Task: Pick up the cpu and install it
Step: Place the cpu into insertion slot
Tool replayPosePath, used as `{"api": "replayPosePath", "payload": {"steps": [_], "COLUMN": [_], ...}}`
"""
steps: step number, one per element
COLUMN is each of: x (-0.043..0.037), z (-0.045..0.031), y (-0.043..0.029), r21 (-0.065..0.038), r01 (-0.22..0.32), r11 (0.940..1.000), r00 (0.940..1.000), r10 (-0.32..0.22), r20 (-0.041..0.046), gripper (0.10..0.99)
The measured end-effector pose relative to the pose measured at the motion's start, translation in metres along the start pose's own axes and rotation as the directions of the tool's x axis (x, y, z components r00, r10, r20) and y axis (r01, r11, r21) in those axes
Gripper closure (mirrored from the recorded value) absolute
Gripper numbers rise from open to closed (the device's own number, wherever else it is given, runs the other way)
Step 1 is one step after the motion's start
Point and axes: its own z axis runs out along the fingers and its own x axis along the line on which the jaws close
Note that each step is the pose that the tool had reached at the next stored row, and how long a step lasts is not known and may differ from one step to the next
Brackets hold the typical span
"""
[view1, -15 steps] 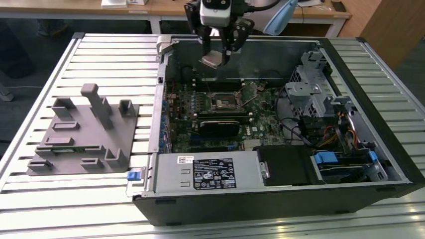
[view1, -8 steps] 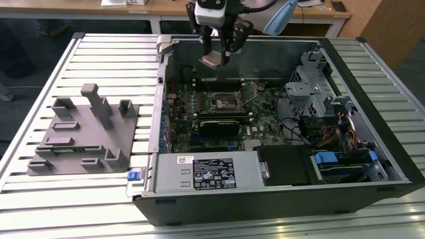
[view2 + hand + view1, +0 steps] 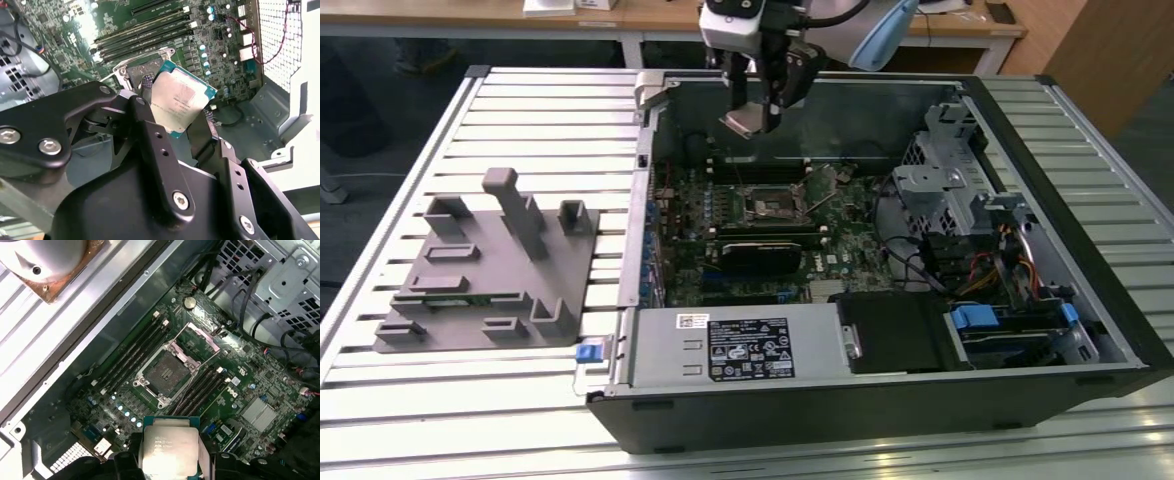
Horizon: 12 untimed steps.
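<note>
The cpu (image 3: 181, 102) sits clamped by its edges between the fingers (image 3: 147, 112) of the gripper (image 3: 758, 110), its silvery top facing up in the second wrist view. It hangs in the air inside the open computer case (image 3: 854, 415), above the motherboard (image 3: 240, 390). It is apart from the bare socket (image 3: 167, 371), whose metal frame stands open.

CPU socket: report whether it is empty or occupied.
Empty: the socket lies bare, its frame swung open, and the cpu is clamped in the gripper, clear of it.
</note>
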Motion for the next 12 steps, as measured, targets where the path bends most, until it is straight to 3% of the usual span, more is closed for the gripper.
{"api": "replayPosePath", "payload": {"steps": [6, 12], "x": [0.0, 0.0], "z": [0.0003, 0.0007], "y": [0.0, 0.0], "r21": [0.001, 0.001], "r01": [-0.073, -0.143], "r11": [0.9974, 0.9897], "r00": [0.9974, 0.9897], "r10": [0.073, 0.143], "r20": [0.0017, 0.0035], "gripper": [0.557, 0.557]}}
